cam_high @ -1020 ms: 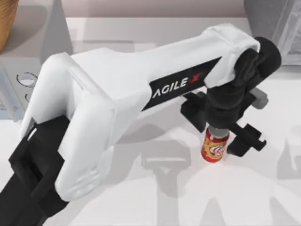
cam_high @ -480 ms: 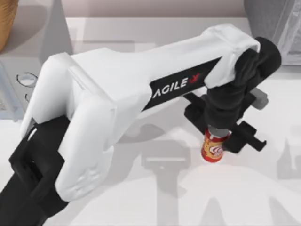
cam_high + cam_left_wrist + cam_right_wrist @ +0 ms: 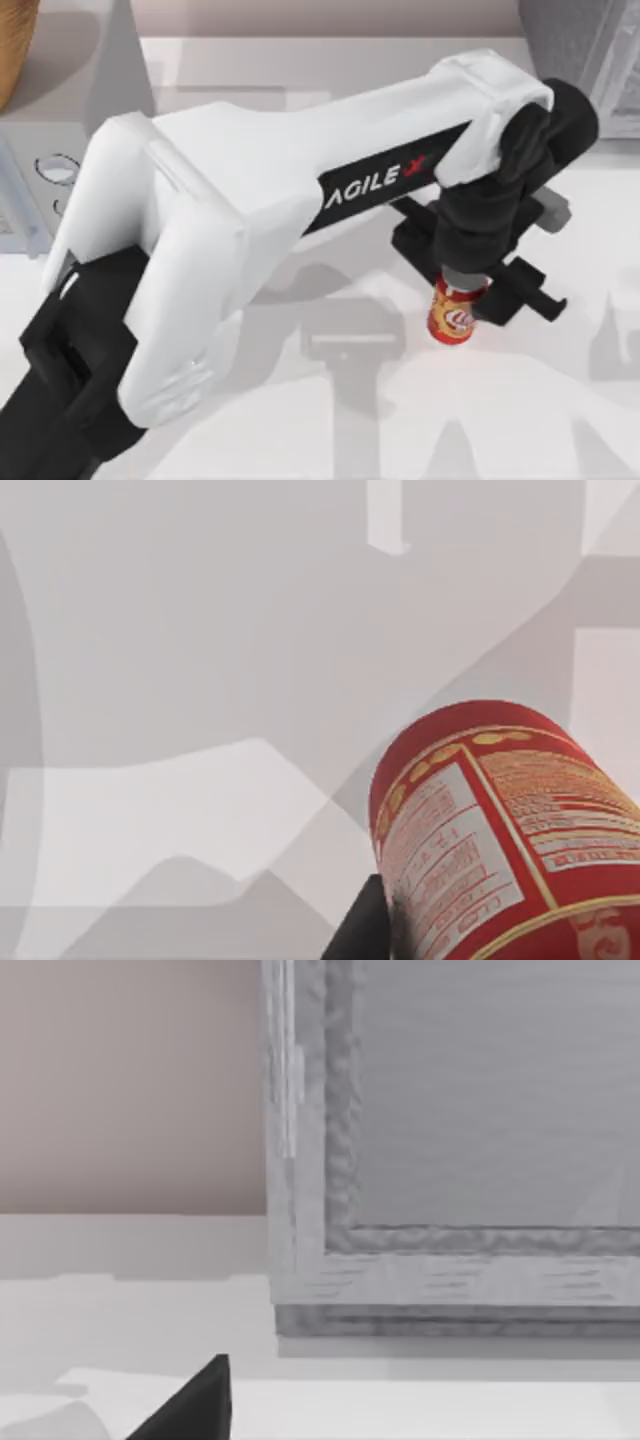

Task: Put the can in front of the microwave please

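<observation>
The pale white table (image 3: 300,440), crossed by grey shadows, runs back to a pinkish wall, with the light grey microwave (image 3: 30,190) at its left edge, one dial showing, and a darker speckled grey box (image 3: 570,40) at the far right corner. One red can (image 3: 455,318) stands upright right of centre, well apart from the microwave. The left end effector (image 3: 462,290) comes down over the can, its fingers narrowed about it and seemingly gripping; I cannot tell the right end effector's state.

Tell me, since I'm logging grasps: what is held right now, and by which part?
The left gripper is closed on the can, fingers on opposite sides of its upper body; it stands upright on the table.
</observation>
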Tool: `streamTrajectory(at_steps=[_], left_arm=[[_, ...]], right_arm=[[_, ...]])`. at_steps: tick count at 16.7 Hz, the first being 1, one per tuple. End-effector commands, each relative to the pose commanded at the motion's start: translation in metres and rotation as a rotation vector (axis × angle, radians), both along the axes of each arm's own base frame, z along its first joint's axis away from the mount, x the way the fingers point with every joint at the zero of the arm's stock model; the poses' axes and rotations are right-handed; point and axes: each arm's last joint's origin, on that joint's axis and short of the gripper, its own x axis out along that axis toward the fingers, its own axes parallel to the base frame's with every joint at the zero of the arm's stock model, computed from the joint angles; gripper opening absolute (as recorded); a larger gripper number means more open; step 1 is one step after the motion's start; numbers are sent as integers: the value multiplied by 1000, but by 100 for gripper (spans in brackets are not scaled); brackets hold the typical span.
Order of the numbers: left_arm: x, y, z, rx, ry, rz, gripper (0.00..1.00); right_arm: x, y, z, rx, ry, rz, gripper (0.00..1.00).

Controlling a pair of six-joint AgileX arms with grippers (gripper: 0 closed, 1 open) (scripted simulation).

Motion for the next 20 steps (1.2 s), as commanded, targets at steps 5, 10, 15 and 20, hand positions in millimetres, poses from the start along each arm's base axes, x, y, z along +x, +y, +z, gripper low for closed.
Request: streamTrajectory(at_steps=[5,10,15,20], left_arm=[[1,-1,30,-1,-1,1,0],[0,0,39,0,0,1,0],[0,10,33,38,37,-6,0],[0,65,20,164,193,-3,0]], right_arm=[[0,0,0,0,0,0,100],[0,0,0,0,0,0,100],[0,0,0,0,0,0,100],[0,0,0,0,0,0,100]])
